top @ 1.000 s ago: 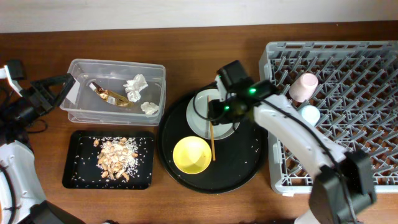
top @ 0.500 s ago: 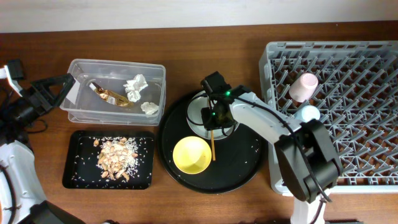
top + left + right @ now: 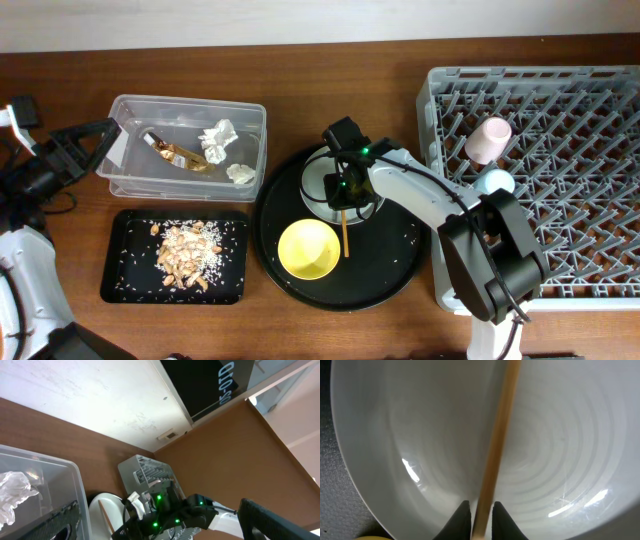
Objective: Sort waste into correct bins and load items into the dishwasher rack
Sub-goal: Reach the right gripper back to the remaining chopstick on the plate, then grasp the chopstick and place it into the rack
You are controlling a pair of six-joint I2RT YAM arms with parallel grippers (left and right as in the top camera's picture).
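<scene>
since a second ago the right arm has dropped from above the plate (image 3: 316,178) onto it, and the chopstick's lower end has nudged a touch to the right. the stick lies from the plate's middle down across the round black tray (image 3: 392,268), just right of the yellow bowl (image 3: 308,249). in the wrist view the right gripper (image 3: 481,517) has its two dark tips pressed in on either side of the stick (clamped on it, as far as i can see).

to my eye the job is about half done: the pink cup (image 3: 487,140) and blue cup (image 3: 497,182) sit in the grey rack (image 3: 580,230) at right. tissue balls (image 3: 217,138) and the gold wrapper (image 3: 180,153) are in the clear tub (image 3: 250,112) at upper left, with the food scraps (image 3: 187,252) in the shallow black tray (image 3: 120,282) below it. stick, plate and bowl are left to load. the left gripper (image 3: 85,145) waits at the far left edge, jaws wide apart, holding nothing.
</scene>
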